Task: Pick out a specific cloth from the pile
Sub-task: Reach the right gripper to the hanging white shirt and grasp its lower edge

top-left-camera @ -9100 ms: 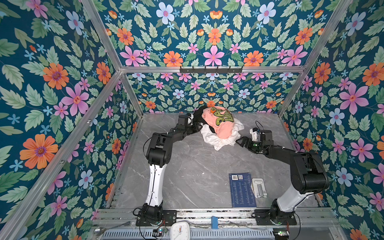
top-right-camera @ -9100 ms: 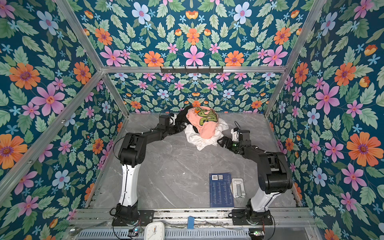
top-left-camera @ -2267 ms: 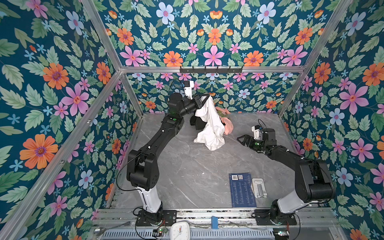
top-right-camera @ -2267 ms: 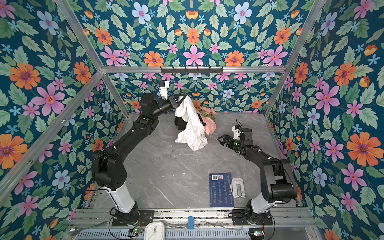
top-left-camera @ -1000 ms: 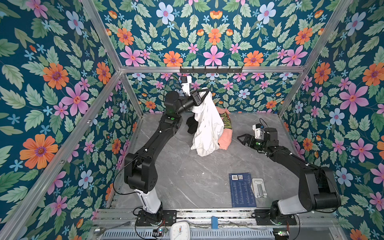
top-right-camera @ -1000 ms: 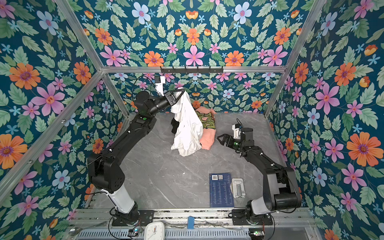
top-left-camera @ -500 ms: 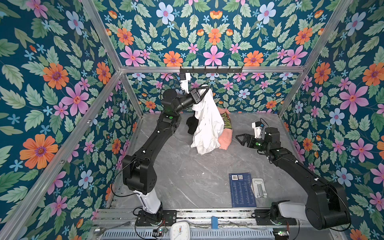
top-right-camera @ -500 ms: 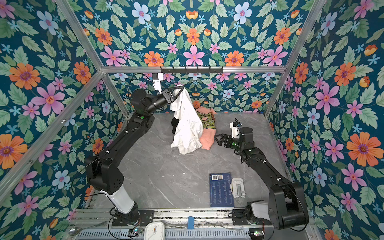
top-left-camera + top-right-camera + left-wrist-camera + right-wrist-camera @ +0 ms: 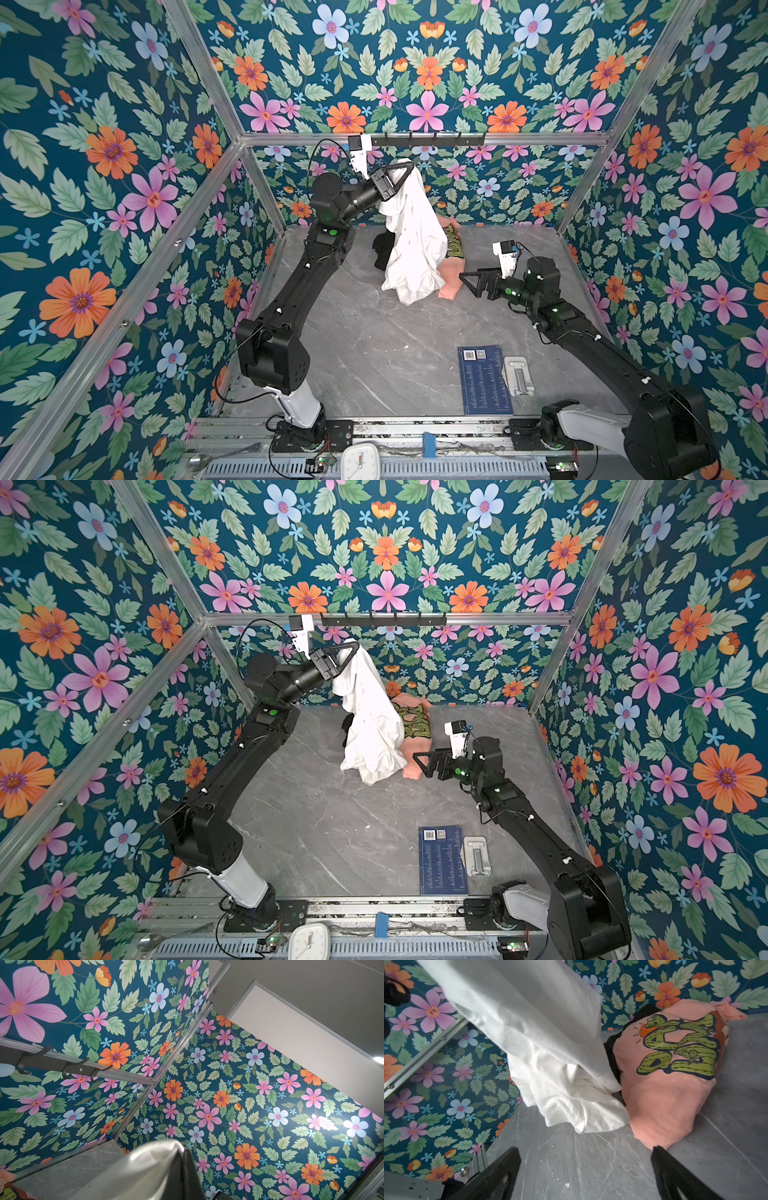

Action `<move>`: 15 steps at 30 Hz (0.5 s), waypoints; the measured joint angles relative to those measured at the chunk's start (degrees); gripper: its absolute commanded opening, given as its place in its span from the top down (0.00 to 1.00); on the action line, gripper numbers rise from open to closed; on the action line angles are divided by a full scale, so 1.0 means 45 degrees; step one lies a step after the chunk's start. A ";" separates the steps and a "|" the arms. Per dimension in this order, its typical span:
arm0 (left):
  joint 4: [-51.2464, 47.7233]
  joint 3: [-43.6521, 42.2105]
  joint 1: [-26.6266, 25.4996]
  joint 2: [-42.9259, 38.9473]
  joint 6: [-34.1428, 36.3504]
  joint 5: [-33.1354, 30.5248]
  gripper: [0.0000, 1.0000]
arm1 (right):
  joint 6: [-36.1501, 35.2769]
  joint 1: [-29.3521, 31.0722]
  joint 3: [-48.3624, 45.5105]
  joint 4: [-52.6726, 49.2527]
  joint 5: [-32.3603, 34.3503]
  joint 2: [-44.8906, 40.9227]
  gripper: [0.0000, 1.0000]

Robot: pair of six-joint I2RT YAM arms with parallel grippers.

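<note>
Left tool (image 9: 409,167), clenched on the cloth (image 9: 415,245), raises it higher, nearly free of the pile (image 9: 450,286); right tool (image 9: 469,282) released.

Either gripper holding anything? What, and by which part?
Left gripper is shut on the white cloth, pinching a bunched bit at its top; the rest hangs down. Right gripper is open, holding nothing.

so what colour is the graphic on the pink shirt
Green cactus-like lettering with a dark outline; clearest in the right wrist view.
</note>
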 measured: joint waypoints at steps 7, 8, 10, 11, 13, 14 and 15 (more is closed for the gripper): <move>0.0151 -0.0005 0.0000 -0.0160 -0.0204 0.0180 1.00 | -0.3376 0.1953 0.0000 0.0612 0.0136 -0.0175 0.01; 0.0248 -0.0029 0.0000 -0.0204 -0.0321 0.0199 1.00 | -0.3633 0.1996 0.0073 0.0767 0.0355 -0.0058 0.01; 0.0418 -0.0063 0.0000 -0.0296 -0.0413 0.0219 1.00 | -0.3973 0.2025 0.0194 0.1064 0.0850 0.0301 0.01; 0.0461 -0.0087 0.0010 -0.0359 -0.0437 0.0228 1.00 | -0.4036 0.2040 0.0214 0.1234 0.0991 0.0500 0.01; 0.0593 -0.0136 0.0010 -0.0457 -0.0486 0.0238 1.00 | -0.4221 0.2084 0.0253 0.1564 0.1146 0.0947 0.01; 0.0661 -0.0170 0.0010 -0.0515 -0.0491 0.0238 1.00 | -0.4255 0.2093 0.0291 0.1783 0.1360 0.1209 0.01; 0.0719 -0.0194 0.0010 -0.0554 -0.0520 0.0253 1.00 | -0.4250 0.2113 0.0345 0.1962 0.1423 0.1433 0.01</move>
